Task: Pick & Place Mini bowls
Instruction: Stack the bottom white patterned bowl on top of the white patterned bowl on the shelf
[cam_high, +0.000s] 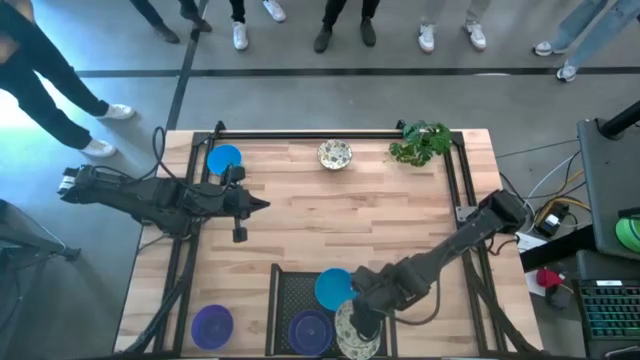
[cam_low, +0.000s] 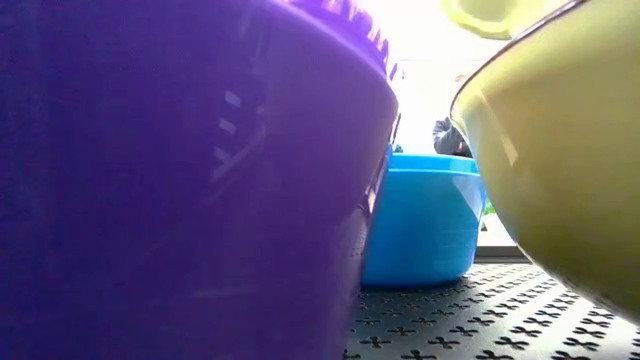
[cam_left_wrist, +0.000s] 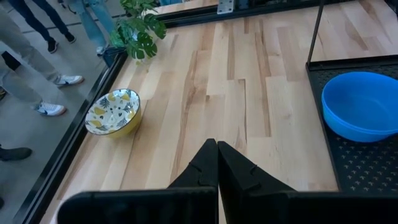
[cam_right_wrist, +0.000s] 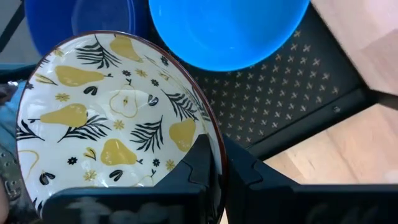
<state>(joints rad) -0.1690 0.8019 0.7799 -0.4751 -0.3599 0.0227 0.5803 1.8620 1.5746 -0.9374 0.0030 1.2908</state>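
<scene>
Right tool (cam_right_wrist: 214, 163) pinching the rim of the pear bowl (cam_right_wrist: 106, 118), fingers pressed tight on it, over the near edge of the tray (cam_high: 290, 295). Blue bowl (cam_high: 333, 287) and purple bowl (cam_high: 310, 330) sit in the tray beside it. Left tool (cam_left_wrist: 217, 163) pressed together, empty, above bare counter (cam_high: 330, 215) at left. Second pear bowl (cam_high: 335, 154) and another blue bowl (cam_high: 224, 158) at the far edge, another purple bowl (cam_high: 212, 324) at the near-left corner.
</scene>
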